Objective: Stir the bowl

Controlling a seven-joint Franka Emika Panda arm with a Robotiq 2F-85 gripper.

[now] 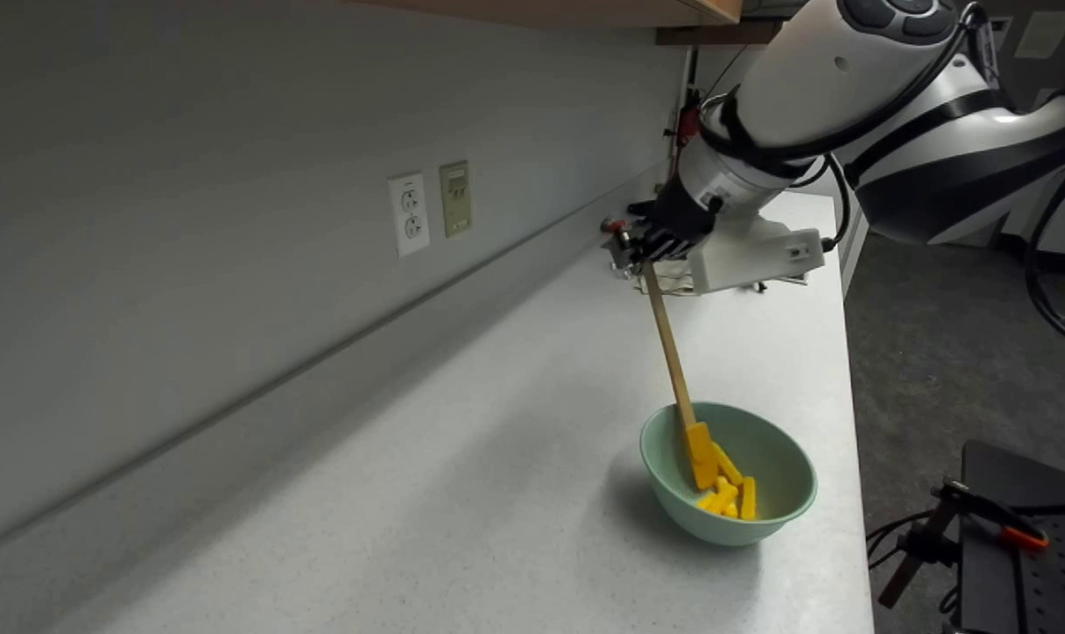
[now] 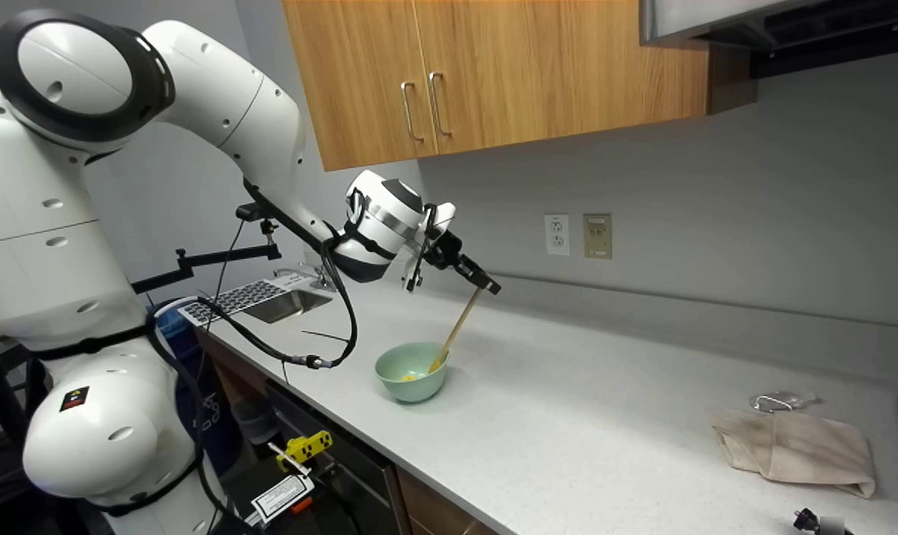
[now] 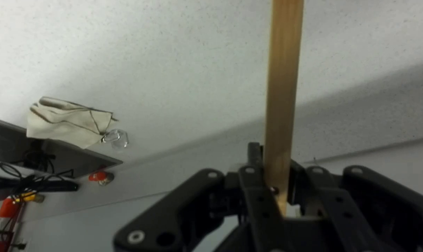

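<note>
Gripper [image 3: 277, 171]: you are pinching the spatula [image 1: 668, 339] near the top of its wooden handle, the fingers [image 3: 251, 182] standing apart only by the wood's thickness.
Spatula: you are holding it at a slant, the handle crossing the rim of the bowl [image 1: 770, 458]; whether they are touching is not showing.
Blade [image 1: 699, 456]: orange-yellow, it is reaching down inside the bowl, right by the yellow pieces [image 1: 724, 501].
Bowl: pale green, it is standing upright on the counter [image 1: 453, 493] near its front edge, the pieces lying in its bottom.
Arm [image 2: 255, 119]: it is reaching over the counter in both exterior views.
Cloth [image 2: 798, 449]: it is lying on the counter well apart from the bowl, a clear item [image 2: 779, 401] sitting just beside it.
Sink [image 2: 289, 305]: in an exterior view it is sitting across the bowl from the cloth.
Wall [image 2: 753, 223]: it is carrying an outlet [image 2: 557, 234] and a beige plate [image 2: 598, 235] side by side.
</note>
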